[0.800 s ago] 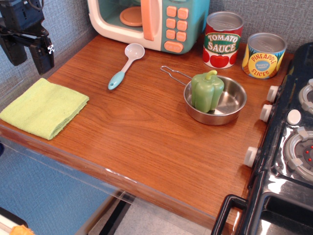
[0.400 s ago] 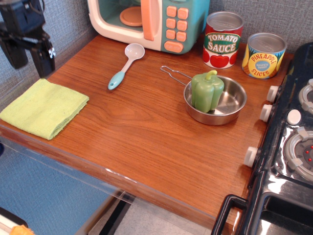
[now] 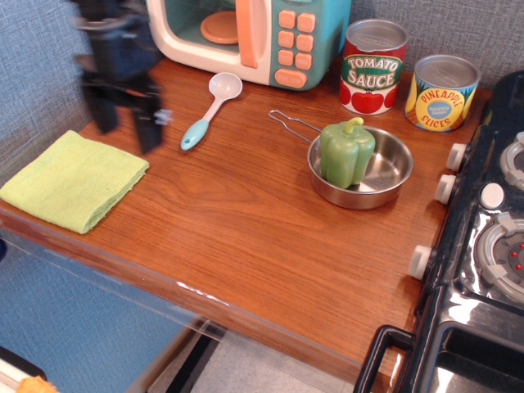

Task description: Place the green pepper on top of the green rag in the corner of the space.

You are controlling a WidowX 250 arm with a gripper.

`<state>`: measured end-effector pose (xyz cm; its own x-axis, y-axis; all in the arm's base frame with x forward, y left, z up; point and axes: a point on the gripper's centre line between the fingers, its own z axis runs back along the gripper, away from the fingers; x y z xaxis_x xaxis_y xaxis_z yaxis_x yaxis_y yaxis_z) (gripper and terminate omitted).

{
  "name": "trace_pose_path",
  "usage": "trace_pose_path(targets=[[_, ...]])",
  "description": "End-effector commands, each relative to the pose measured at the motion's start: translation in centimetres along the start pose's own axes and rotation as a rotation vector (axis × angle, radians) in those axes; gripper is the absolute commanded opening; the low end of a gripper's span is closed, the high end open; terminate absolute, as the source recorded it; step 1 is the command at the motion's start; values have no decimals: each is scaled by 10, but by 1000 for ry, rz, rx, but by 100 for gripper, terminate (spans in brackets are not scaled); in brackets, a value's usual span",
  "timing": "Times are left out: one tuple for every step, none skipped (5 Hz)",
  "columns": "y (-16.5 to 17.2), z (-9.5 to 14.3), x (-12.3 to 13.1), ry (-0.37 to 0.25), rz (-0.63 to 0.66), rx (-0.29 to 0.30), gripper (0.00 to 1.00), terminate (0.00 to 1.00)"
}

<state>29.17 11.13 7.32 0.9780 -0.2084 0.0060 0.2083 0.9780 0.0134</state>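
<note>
A small matte green plastic toy pepper (image 3: pixel 347 152) stands upright in a round steel pan (image 3: pixel 385 180) on a wooden counter (image 3: pixel 246 221), well apart from the folded lime-green cloth rag (image 3: pixel 74 178) at the left corner, above which a blurred black gripper (image 3: pixel 125 124) hangs, fingers spread, empty.

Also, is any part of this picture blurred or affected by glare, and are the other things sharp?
In the observation.image view, only the gripper and its arm are smeared by motion blur, so its fingers look open but soft-edged. The green pepper, the pan, both cans and the green rag are sharp. Bright reflections sit on the glossy black stove and on the table's front edge.
</note>
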Motion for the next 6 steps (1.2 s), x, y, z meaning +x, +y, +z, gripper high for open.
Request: trace_pose_path(targets=[[-49, 14, 46, -48, -86, 61, 100, 0], [-80, 28, 62, -96, -154, 56, 100, 0], [-100, 44, 78, -136, -175, 28, 100, 0], [-103, 52, 92, -155, -159, -12, 100, 0], [-106, 53, 108, -167, -137, -70, 100, 0], [-114, 40, 117, -144, -138, -115, 100, 0]])
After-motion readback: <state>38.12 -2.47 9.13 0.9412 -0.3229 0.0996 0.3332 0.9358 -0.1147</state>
